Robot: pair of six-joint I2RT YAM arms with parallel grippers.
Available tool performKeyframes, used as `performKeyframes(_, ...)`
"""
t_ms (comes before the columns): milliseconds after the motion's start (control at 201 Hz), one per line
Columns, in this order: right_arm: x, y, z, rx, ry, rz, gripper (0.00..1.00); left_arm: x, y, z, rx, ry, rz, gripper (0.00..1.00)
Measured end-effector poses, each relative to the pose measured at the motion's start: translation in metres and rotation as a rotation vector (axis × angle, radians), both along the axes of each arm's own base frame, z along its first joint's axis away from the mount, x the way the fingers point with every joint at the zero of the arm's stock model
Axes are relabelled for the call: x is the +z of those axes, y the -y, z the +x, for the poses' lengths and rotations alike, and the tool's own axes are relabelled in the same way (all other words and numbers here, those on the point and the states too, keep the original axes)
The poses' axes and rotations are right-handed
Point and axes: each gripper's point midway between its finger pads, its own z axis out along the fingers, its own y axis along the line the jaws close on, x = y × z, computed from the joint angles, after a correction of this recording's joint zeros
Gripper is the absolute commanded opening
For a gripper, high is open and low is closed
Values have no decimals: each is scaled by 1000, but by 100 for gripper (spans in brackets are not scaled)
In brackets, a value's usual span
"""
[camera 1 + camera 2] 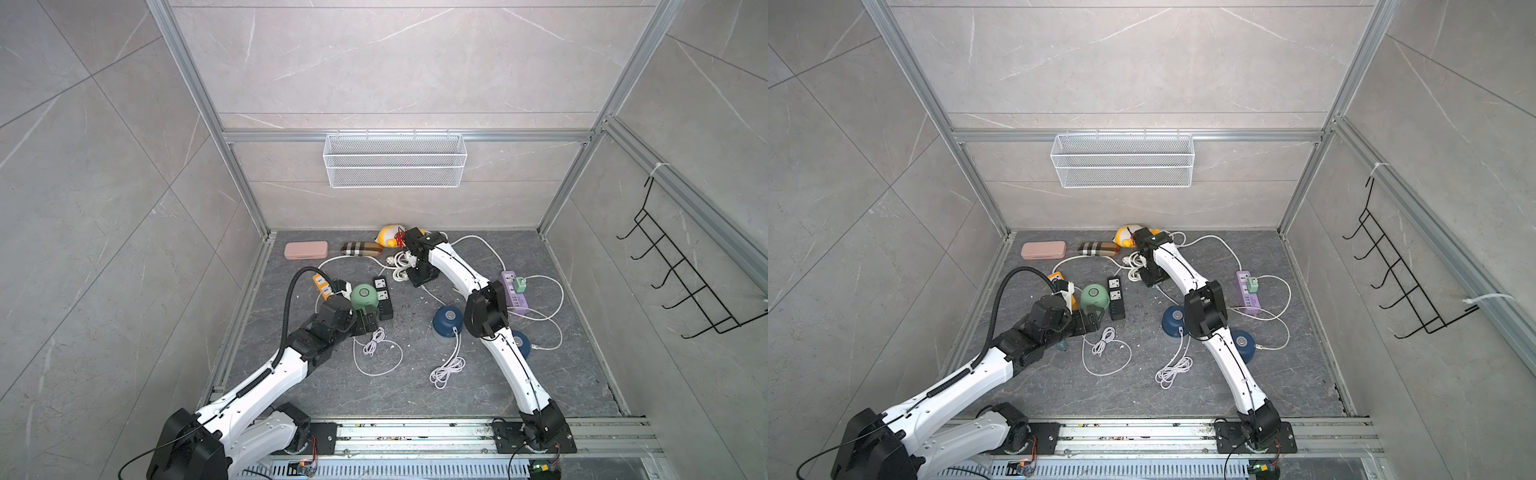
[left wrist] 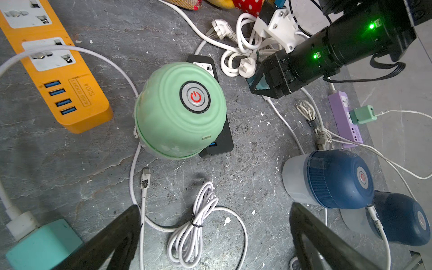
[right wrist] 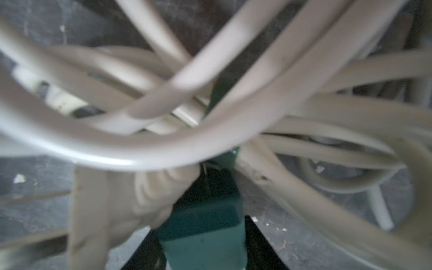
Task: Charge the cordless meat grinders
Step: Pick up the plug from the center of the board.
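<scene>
White cords (image 3: pixel 210 140) crowd the right tool (image 2: pixel 260 87), which pinches a teal adapter (image 3: pixel 205 222), presumably to lift it from the tangle. Your left tool (image 2: pixel 215 208), spread wide, hangs beside the green grinder (image 2: pixel 180 112) on the worktop (image 2: pixel 70 163), likely ready for its loose plug (image 2: pixel 145 180).

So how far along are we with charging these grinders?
Looks done: the middle blue grinder and right-hand blue grinder each have a cable at the port. In hand: the right claw seems to grip a teal adapter among white cords. Left: the mint grinder is unplugged, a cable end loose on the floor by the open left claw.
</scene>
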Motion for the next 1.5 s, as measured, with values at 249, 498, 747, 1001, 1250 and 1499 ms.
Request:
performKeyframes(249, 3, 6, -17, 6, -24, 3, 30, 9, 7, 5, -16, -33, 1, 94)
performKeyframes(498, 81, 1, -54, 50, 97, 108, 25, 37, 19, 23, -71, -105, -107, 96)
performKeyframes(747, 166, -27, -110, 229, 264, 330, 24, 77, 33, 23, -149, -169, -296, 99)
performKeyframes(1001, 154, -52, -155, 368, 216, 411, 23, 90, 55, 15, -231, -252, -463, 88)
performKeyframes(1250, 154, -67, -173, 419, 195, 465, 23, 70, 65, 7, -252, -339, -507, 80)
performKeyframes(1499, 168, -76, -177, 444, 220, 511, 23, 52, 75, 5, -266, -392, -527, 73)
